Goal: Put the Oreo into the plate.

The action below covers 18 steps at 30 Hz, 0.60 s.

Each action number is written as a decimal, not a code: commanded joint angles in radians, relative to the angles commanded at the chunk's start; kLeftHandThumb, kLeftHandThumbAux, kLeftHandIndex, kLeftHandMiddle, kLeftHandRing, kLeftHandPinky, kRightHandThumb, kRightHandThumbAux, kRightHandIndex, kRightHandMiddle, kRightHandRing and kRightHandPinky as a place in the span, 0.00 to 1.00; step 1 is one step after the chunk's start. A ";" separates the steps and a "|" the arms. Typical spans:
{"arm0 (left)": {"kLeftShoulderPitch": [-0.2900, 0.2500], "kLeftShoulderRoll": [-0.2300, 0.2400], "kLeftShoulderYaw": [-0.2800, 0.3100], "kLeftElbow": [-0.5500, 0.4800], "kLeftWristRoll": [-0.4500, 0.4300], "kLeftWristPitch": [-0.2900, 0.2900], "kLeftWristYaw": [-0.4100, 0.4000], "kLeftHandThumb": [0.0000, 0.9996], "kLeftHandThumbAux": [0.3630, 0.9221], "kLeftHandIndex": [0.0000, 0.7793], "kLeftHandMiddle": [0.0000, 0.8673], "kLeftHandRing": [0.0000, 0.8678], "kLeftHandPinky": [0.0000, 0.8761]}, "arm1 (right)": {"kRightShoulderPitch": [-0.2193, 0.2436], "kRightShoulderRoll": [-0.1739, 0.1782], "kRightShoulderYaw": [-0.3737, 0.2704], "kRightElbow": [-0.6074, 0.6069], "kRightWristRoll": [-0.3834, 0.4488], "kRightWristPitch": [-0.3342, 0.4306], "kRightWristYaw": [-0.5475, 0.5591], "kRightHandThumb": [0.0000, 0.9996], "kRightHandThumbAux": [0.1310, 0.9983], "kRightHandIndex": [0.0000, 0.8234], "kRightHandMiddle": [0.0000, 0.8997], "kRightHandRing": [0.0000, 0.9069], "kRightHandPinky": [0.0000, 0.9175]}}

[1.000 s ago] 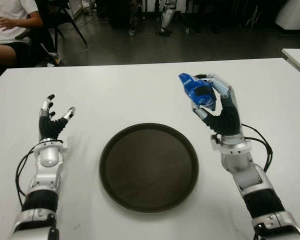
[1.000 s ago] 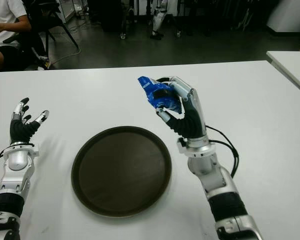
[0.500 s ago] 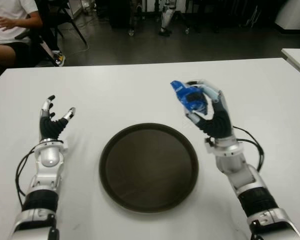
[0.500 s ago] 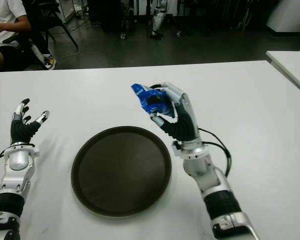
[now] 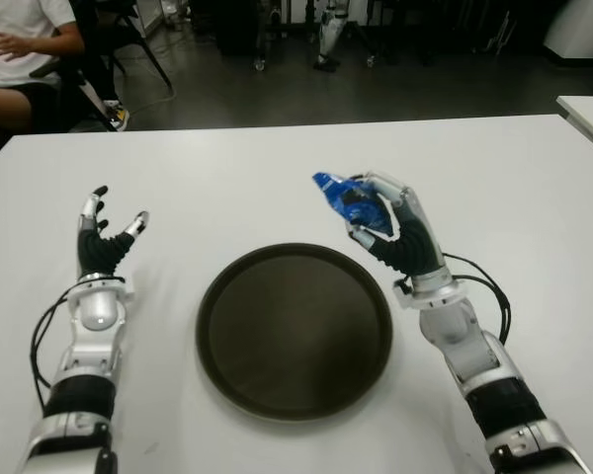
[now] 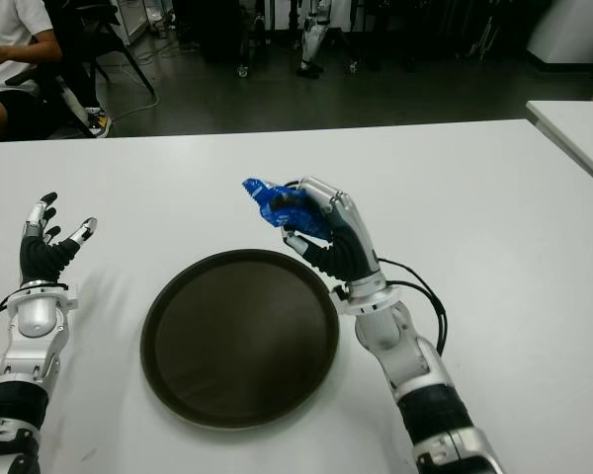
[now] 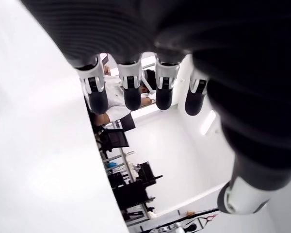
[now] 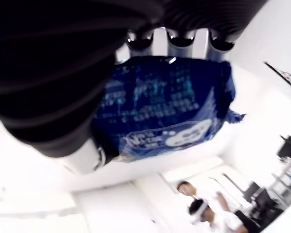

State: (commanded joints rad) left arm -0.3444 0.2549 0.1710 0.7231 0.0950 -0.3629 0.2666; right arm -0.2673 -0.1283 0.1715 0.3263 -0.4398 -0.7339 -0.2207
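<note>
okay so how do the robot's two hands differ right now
The right hand is curled around the blue Oreo pack; the left hand is open and holds nothing. The right shows by the plate far rim; the left shows well off to the plate's left. Both point fingers away from the robot.

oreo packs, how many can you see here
1. The blue Oreo pack is held in the right hand, above the white table just past the far right rim of the empty dark plate. None elsewhere.

Bright table, overexposed blurry wrist views
</note>
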 joint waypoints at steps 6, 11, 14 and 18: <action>-0.003 -0.002 0.001 0.010 -0.004 -0.018 -0.005 0.00 0.58 0.00 0.00 0.00 0.02 | 0.009 -0.007 0.002 -0.010 0.018 0.005 0.034 0.68 0.69 0.53 0.95 0.94 0.92; -0.003 -0.002 -0.001 0.011 -0.006 -0.023 -0.011 0.00 0.56 0.00 0.00 0.00 0.01 | 0.014 -0.012 0.000 -0.017 0.038 0.007 0.060 0.68 0.69 0.53 0.95 0.94 0.92; -0.011 0.001 0.000 0.029 -0.009 -0.026 -0.015 0.00 0.58 0.00 0.00 0.00 0.01 | 0.015 -0.013 -0.002 -0.020 0.050 0.011 0.073 0.68 0.69 0.53 0.95 0.94 0.93; -0.060 0.016 0.015 0.143 -0.026 -0.051 -0.023 0.00 0.62 0.00 0.00 0.00 0.02 | 0.016 -0.013 -0.002 -0.019 0.060 0.016 0.088 0.68 0.69 0.53 0.95 0.94 0.92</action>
State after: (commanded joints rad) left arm -0.4040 0.2704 0.1856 0.8665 0.0690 -0.4138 0.2432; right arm -0.2517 -0.1411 0.1692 0.3069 -0.3798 -0.7180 -0.1328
